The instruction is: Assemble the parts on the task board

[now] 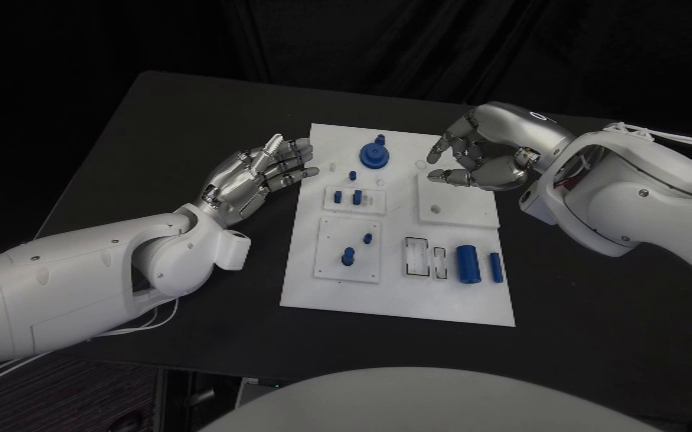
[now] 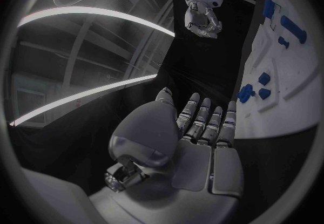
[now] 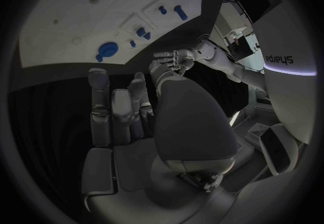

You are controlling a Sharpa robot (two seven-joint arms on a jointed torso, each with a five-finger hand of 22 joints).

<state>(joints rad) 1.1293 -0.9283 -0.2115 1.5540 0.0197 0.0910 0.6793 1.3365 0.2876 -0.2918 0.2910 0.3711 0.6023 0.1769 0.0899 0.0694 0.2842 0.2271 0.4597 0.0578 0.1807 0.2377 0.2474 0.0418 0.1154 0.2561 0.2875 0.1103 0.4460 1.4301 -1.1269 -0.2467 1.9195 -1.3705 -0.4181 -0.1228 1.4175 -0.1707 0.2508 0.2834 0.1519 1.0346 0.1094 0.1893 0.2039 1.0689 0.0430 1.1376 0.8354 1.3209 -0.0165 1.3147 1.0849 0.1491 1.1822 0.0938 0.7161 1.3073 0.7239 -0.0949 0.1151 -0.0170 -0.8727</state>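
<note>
The white task board (image 1: 310,277) lies mid-table. On it stand a round blue part (image 1: 374,157) at the far end, small blue pegs (image 1: 352,196) in a raised plate, and two blue cylinders (image 1: 467,262) near the front right. My left hand (image 1: 260,177) hovers just off the board's left edge, fingers stretched out and apart, holding nothing. My right hand (image 1: 483,157) hangs over the board's far right plate (image 1: 459,210) with fingers loosely bent and nothing in them. The left wrist view shows the left hand (image 2: 196,132) beside the board (image 2: 283,105). The right wrist view shows the right hand (image 3: 118,116) and the round part (image 3: 108,49).
Another raised plate (image 1: 335,270) at the board's front left carries two small blue pegs (image 1: 348,255). Rectangular slots (image 1: 418,255) lie beside the cylinders. Black table (image 1: 173,142) stretches left and right of the board; a dark curtain hangs behind.
</note>
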